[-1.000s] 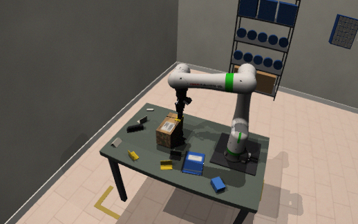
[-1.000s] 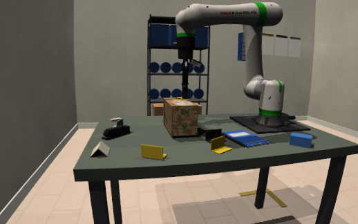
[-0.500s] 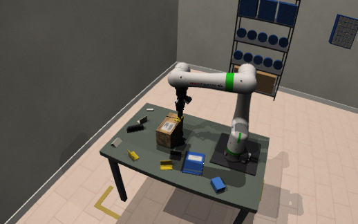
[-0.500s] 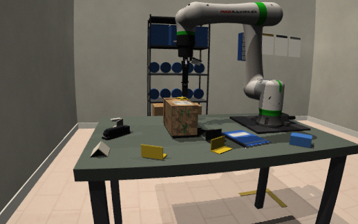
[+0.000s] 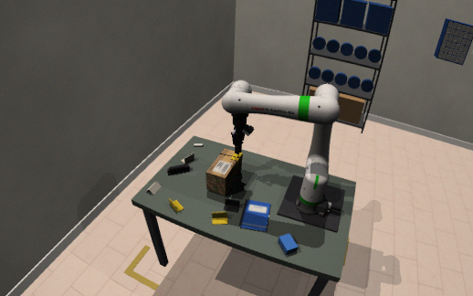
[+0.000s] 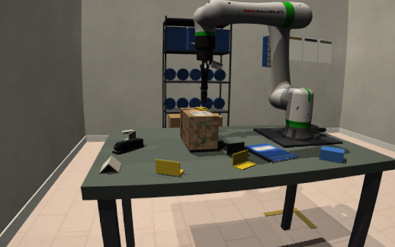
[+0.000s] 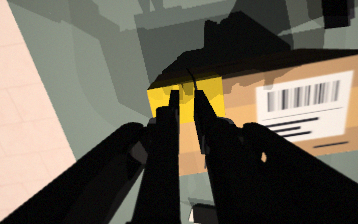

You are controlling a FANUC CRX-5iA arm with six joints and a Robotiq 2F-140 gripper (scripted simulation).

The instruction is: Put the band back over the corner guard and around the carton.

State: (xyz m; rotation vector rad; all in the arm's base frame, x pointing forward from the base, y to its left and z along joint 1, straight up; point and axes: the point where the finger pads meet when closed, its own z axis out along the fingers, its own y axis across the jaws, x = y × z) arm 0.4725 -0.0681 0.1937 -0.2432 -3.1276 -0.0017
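Note:
The carton (image 5: 216, 184) (image 6: 202, 133) (image 7: 240, 102) stands upright on the table and looks level, with a white label on top. A yellow corner guard (image 5: 236, 156) (image 6: 204, 108) (image 7: 214, 90) lies on its top edge at the end far from the exterior camera. My gripper (image 5: 237, 152) (image 6: 204, 102) (image 7: 186, 103) points down right over that guard. Its fingers stand a narrow gap apart; yellow shows between them and I see nothing clearly held. A thin dark line (image 7: 190, 74), perhaps the band, runs to the right fingertip. The rest of the band is hidden or too dark to make out.
Loose yellow guards (image 5: 219, 218) (image 6: 168, 167), a black guard (image 5: 232, 203) and a blue booklet (image 5: 257, 215) (image 6: 271, 152) lie nearer the exterior camera. A blue block (image 5: 288, 244) (image 6: 332, 154) is at the right. A black tool (image 5: 178, 169) (image 6: 128, 145) lies left of the carton.

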